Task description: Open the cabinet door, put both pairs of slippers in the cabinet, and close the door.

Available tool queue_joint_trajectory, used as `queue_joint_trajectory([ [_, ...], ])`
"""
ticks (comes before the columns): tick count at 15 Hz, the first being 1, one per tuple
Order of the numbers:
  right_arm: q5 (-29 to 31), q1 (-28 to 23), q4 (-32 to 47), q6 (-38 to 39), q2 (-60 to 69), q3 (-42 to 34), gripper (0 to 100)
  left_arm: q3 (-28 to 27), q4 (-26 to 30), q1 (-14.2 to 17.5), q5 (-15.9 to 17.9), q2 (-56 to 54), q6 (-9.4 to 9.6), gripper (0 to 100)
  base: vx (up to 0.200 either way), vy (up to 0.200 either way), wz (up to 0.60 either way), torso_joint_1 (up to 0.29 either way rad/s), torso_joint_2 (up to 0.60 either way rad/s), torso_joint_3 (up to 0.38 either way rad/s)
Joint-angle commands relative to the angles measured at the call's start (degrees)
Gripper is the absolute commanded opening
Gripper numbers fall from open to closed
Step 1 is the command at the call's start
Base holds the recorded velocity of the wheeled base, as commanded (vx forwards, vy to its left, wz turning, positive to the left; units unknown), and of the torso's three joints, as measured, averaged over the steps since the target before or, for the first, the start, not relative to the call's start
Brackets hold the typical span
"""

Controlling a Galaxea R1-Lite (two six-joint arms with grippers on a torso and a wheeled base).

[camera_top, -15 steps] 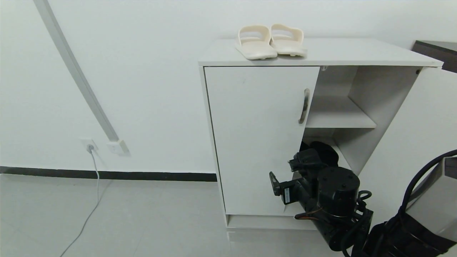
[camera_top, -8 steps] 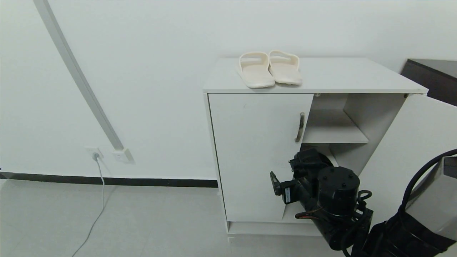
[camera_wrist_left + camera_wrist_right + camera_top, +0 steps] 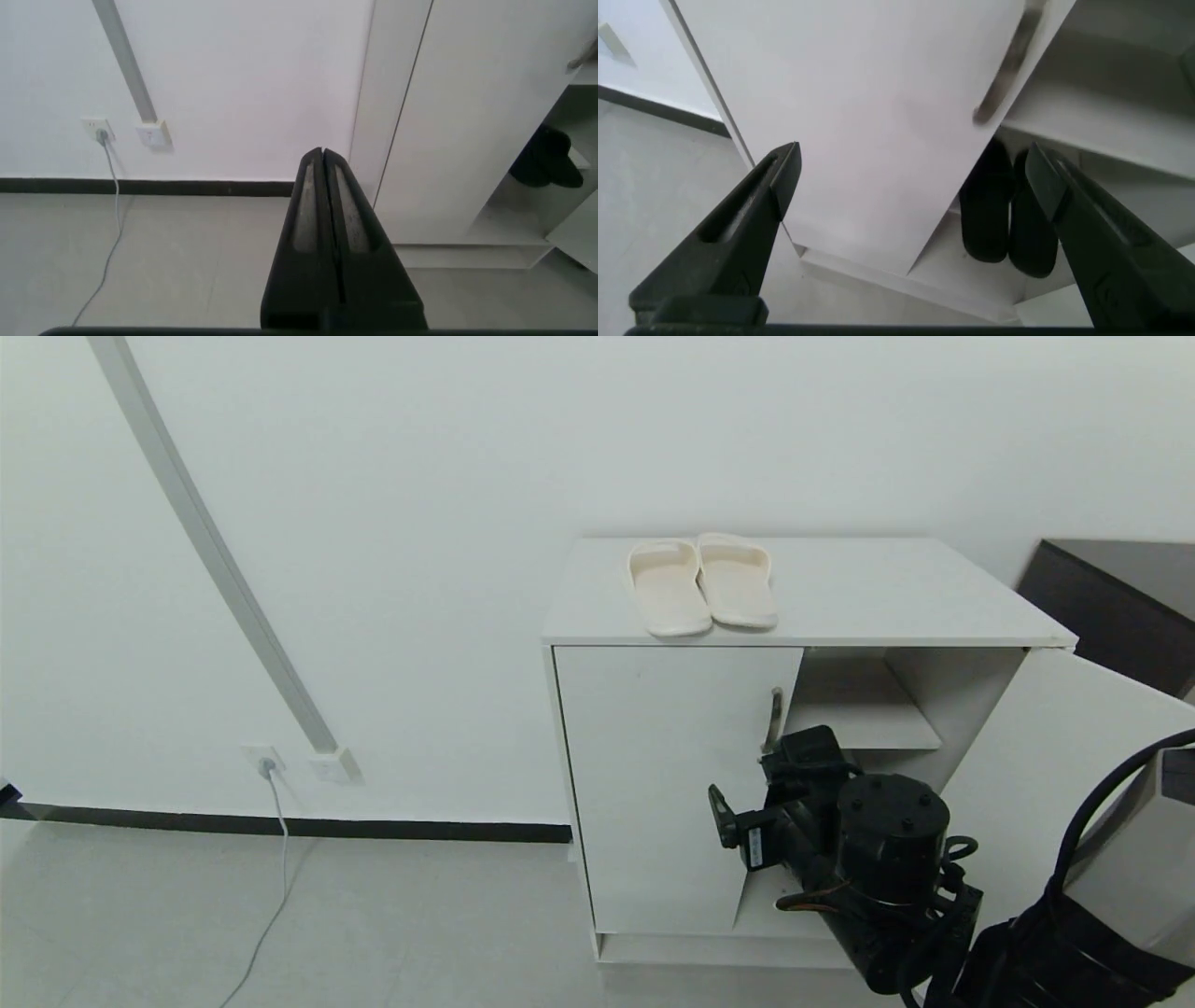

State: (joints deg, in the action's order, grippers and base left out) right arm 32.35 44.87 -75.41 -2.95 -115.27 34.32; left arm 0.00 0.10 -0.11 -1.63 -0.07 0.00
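Left claw (image 3: 322,163), fingers pressed together, hangs low beside the white cabinet (image 3: 887,597). Right claw (image 3: 912,159), fingers wide apart and empty, faces the shut left door (image 3: 663,784) near its handle (image 3: 1008,65). Cream slippers (image 3: 700,583) sit on the cabinet top; black slippers (image 3: 1008,215) lie on the bottom shelf inside. Right door (image 3: 1055,756) stands open. Roughly half done: stowing the cream pair and closing the door remain.
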Motion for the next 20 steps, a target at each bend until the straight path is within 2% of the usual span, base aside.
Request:
queue_joint_trajectory([
  [1, -0.1, 0.1, -0.8, -0.5, 0.1, -0.6, 100, 0.0, 0.0, 0.0, 0.0, 0.1, 0.00, 0, 0.000, 0.000, 0.00, 0.207, -0.52, -0.305],
  [11, -0.3, 0.2, -1.8, -2.3, 0.4, -2.9, 100, 0.0, 0.0, 0.0, 0.0, 0.1, 0.09, 0, 0.000, 0.000, 0.00, 0.246, -0.57, -0.326],
  [17, -2.0, 2.3, -1.9, -3.6, 1.1, -3.2, 100, 0.0, 0.0, 0.0, 0.0, 0.1, 0.09, 0, 0.000, 0.000, 0.00, 0.038, -0.09, -0.044],
  [20, -2.0, 3.7, 7.5, -1.5, 7.3, -0.3, 100, 0.0, 0.0, 0.0, 0.0, 0.1, 0.09, 0, 0.000, 0.000, 0.00, 0.000, 0.00, 0.000],
])
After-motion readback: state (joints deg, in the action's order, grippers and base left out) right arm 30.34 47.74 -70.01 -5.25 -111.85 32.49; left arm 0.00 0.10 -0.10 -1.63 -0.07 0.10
